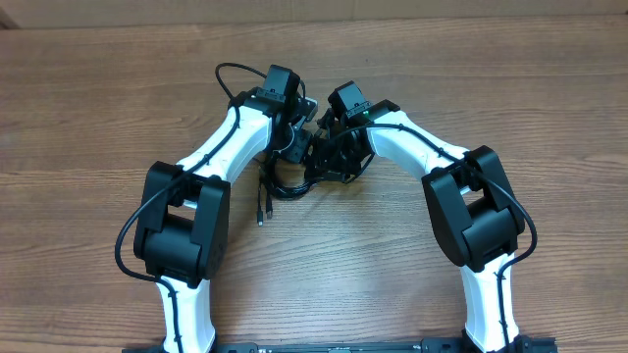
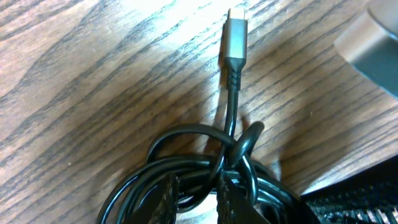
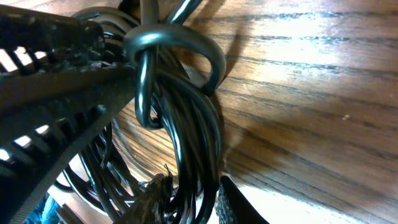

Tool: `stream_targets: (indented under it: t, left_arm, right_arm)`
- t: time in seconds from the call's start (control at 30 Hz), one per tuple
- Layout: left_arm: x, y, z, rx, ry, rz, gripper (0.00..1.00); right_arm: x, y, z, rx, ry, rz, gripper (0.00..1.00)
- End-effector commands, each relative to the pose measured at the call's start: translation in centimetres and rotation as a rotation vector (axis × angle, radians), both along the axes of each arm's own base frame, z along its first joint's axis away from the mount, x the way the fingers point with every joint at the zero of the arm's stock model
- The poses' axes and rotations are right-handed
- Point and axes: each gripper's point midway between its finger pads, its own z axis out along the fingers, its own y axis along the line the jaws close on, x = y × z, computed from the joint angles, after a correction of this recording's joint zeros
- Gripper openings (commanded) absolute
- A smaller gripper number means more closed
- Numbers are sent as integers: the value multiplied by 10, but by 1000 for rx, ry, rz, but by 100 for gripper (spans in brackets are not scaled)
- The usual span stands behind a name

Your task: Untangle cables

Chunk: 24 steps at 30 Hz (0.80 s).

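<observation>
The cables (image 1: pixel 283 184) lie bunched on the table (image 1: pixel 98 108) between the arms. The left claw (image 2: pixel 199 200) hovers part open over them on one side, the right claw (image 3: pixel 189 202) nips them opposite — probably to pull loops apart — two plugs (image 2: pixel 235 40) lying free.

Left arm (image 1: pixel 211 162) rises from the near edge, elbow bent, white forearm angled inward and away; right arm (image 1: pixel 432 157) mirrors it from the other side; both wrists tipped down and converging mid-table, heads nearly touching; left gripper (image 2: pixel 199 200) low, jaws narrow, fingertips (image 2: pixel 169 198) just over the cables (image 2: pixel 231 99); right gripper (image 3: pixel 189 202) also low, jaws drawn close, the cord bundle filling the gap between its fingertips (image 3: pixel 229 202).
</observation>
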Motion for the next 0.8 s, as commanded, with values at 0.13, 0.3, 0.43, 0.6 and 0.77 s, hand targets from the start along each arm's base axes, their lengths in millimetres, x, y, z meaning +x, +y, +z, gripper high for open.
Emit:
stream_targets:
  t: [0.13, 0.3, 0.43, 0.6, 0.77]
  left_arm:
    - [-10, 1, -17, 29, 19, -30, 21]
    - [-14, 2, -25, 29, 20, -30, 10]
    - [-18, 4, -26, 35, 37, -30, 4]
    - [-25, 7, -16, 36, 70, 15, 4]
    - [-20, 25, 8, 98, 44, 43, 4]
  right_arm:
    - [-3, -3, -12, -27, 12, 7, 22]
    - [-3, -3, -12, -27, 9, 10, 16]
    - [-2, -2, -12, -24, 4, 10, 15]
    - [0, -5, -13, -40, -3, 5, 15]
    - [3, -9, -16, -73, -19, -5, 16]
